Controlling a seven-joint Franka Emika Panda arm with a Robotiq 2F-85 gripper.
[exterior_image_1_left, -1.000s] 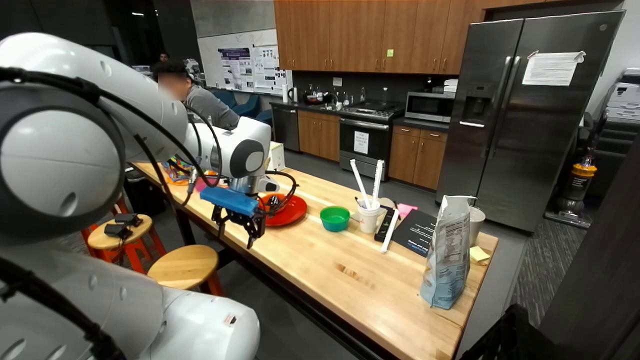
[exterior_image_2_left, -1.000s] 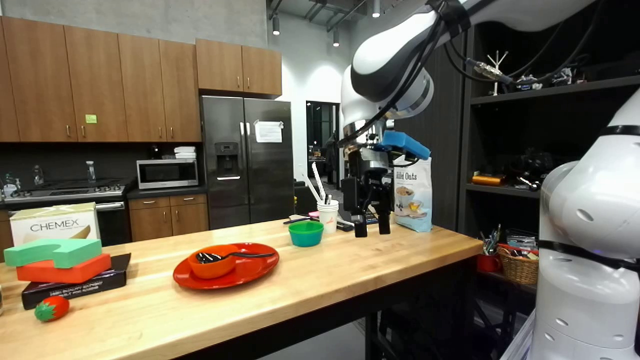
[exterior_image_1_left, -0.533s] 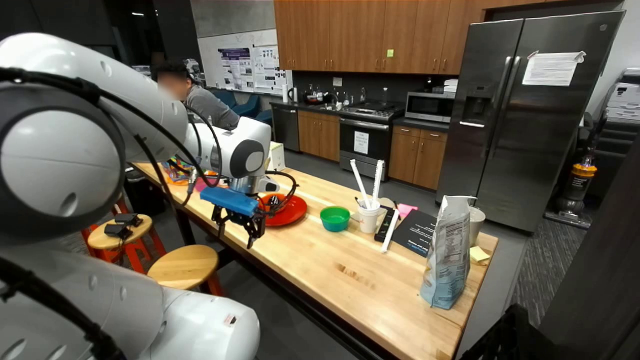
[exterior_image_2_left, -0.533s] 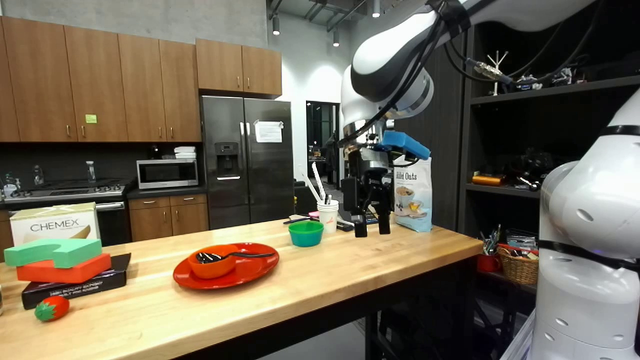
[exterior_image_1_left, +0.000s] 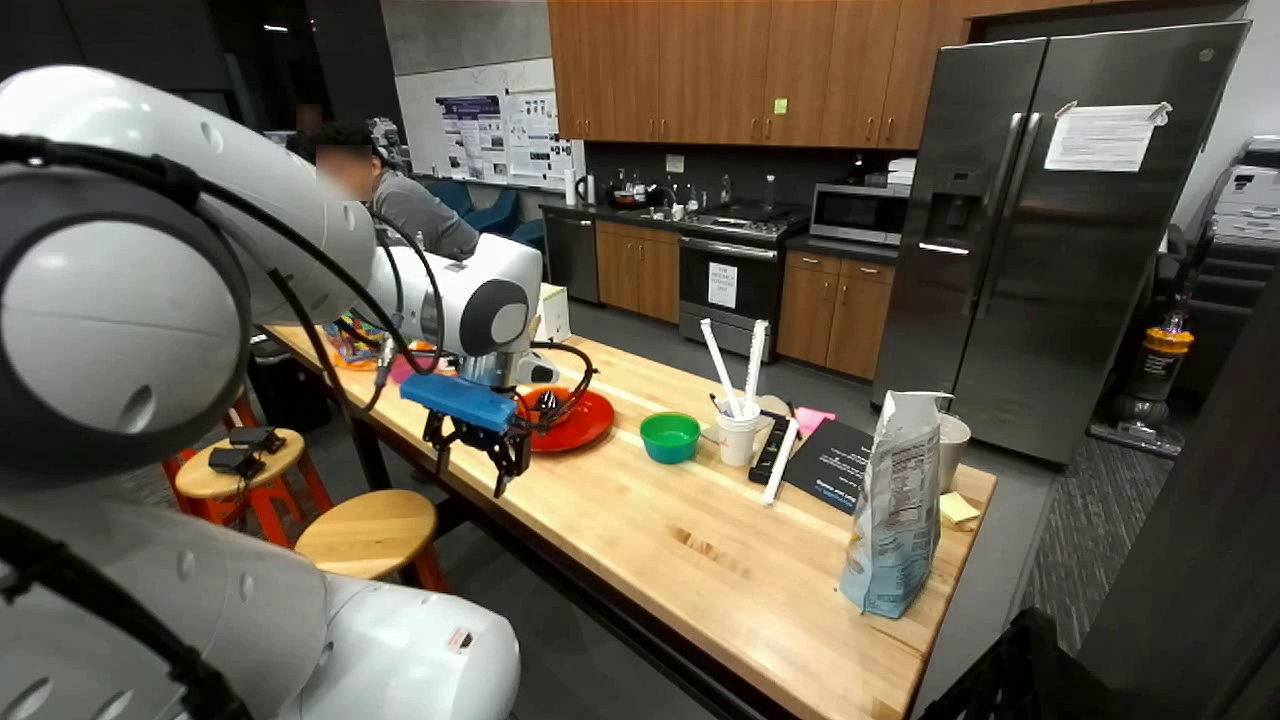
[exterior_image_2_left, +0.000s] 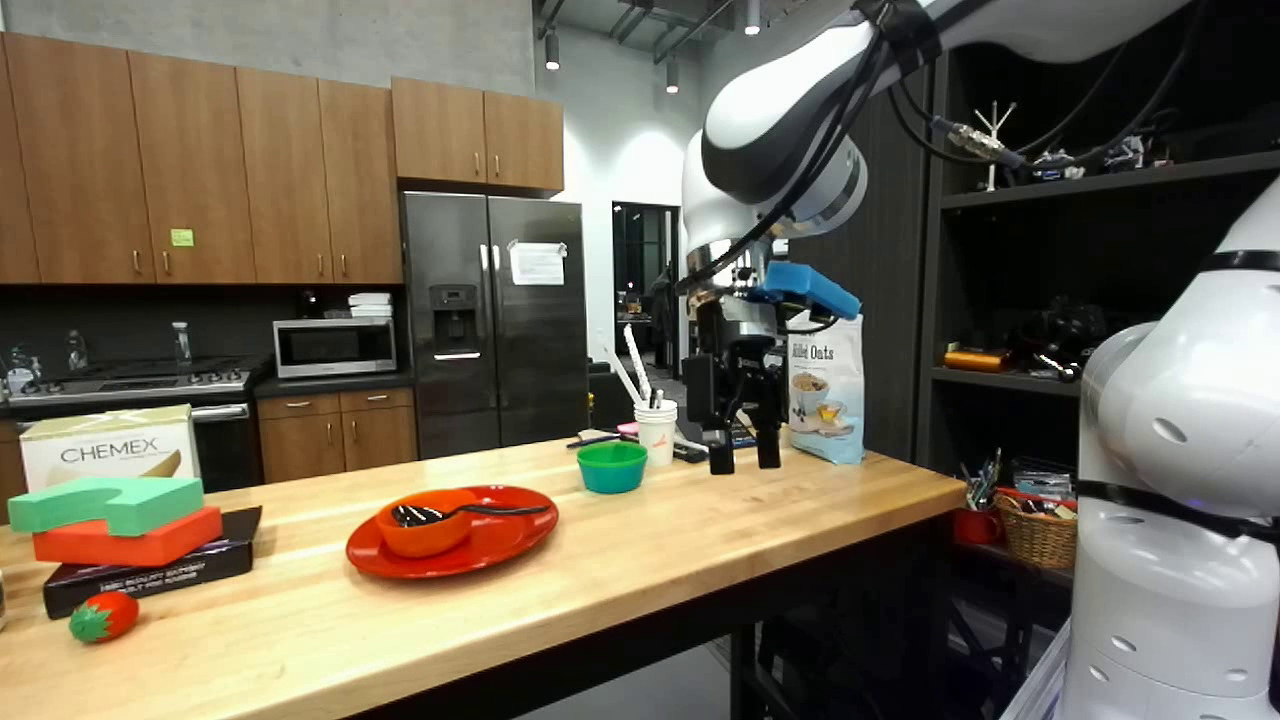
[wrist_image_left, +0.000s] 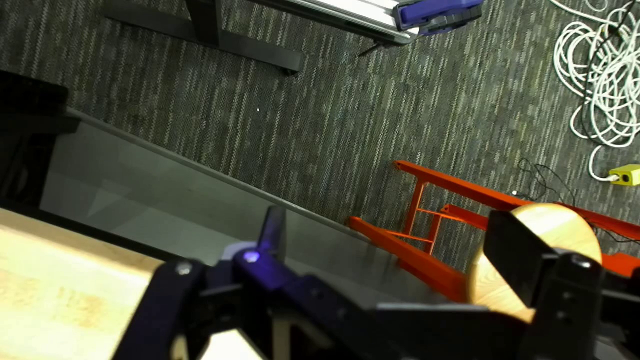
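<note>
My gripper (exterior_image_1_left: 470, 478) is open and empty. It hangs fingers down at the table's long edge; it also shows in an exterior view (exterior_image_2_left: 745, 458). In the wrist view its two fingers (wrist_image_left: 390, 235) stand wide apart, with floor, a stool and the table edge below. A red plate (exterior_image_2_left: 500, 560) on the table holds an orange bowl (exterior_image_2_left: 425, 537) with a black utensil (exterior_image_2_left: 508, 510) lying in it. A green bowl (exterior_image_1_left: 670, 438) stands beyond the plate; it also shows in an exterior view (exterior_image_2_left: 611, 467). My gripper touches none of these.
A white cup with long sticks (exterior_image_1_left: 738, 438), a dark booklet (exterior_image_1_left: 830, 465) and an oats bag (exterior_image_1_left: 890, 520) stand on the wooden table (exterior_image_1_left: 640, 530). Foam blocks (exterior_image_2_left: 130, 540), a toy strawberry (exterior_image_2_left: 104, 617) and a Chemex box (exterior_image_2_left: 110, 445) sit at one end. Stools (exterior_image_1_left: 368, 533) stand beside the table.
</note>
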